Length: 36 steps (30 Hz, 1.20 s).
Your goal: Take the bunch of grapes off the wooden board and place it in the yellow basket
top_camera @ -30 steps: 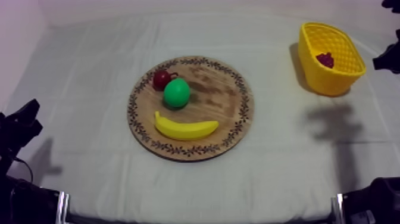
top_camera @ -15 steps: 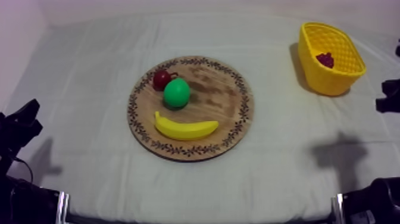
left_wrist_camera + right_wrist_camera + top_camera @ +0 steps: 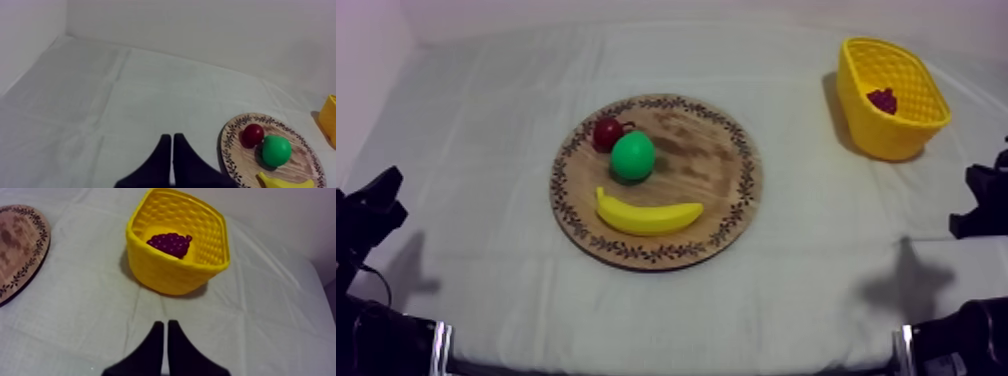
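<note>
The purple bunch of grapes (image 3: 171, 243) lies inside the yellow basket (image 3: 177, 270), which stands at the far right of the table (image 3: 892, 96). In the right wrist view my right gripper (image 3: 165, 325) is shut on nothing, its fingers together as a narrow wedge over bare cloth just short of the basket. From above, the right gripper (image 3: 978, 198) sits at the right edge, nearer than the basket. My left gripper (image 3: 172, 139) is shut and holds nothing, low at the left (image 3: 374, 208), left of the round wooden board (image 3: 726, 210).
On the board lie a small red fruit (image 3: 606, 132), a green pear (image 3: 633, 156) touching it, and a banana (image 3: 648, 215) along the near side. Bare cloth spreads between the board and the basket. Walls close the far side and the left.
My right arm has drawn back from beside the basket, down the right edge toward the near side, and its shadow has followed. The left arm, fruit and basket are unmoved.
</note>
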Available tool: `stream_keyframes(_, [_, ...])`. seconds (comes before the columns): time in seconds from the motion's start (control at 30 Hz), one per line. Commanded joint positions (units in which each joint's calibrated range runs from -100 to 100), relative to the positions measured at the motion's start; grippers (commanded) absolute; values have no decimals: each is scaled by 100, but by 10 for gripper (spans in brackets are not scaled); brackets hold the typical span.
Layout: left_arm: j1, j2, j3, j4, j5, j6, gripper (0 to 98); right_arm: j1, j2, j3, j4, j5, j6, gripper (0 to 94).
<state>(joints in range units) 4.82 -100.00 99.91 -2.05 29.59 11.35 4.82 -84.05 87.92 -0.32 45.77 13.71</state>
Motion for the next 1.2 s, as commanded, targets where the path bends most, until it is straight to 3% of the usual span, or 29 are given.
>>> stream_keyframes(0.0, [0,0,-2,-2,-1,0,1,-18,-243,312,-7,-160,-45,6])
stream_keyframes(0.27, [0,0,-2,-2,-1,-1,1,-81,-847,1040,101,-534,-207,6])
stream_keyframes(0.63, [0,0,-2,-2,-1,0,1,-108,-1152,1182,-46,-750,-187,7])
stream_keyframes(0.9, [0,0,-2,-2,-1,0,1,-85,-1161,1186,-53,-769,506,13])
stream_keyframes(1.17, [0,0,-2,-2,-1,0,1,-84,-1162,1186,-54,-771,76,5])
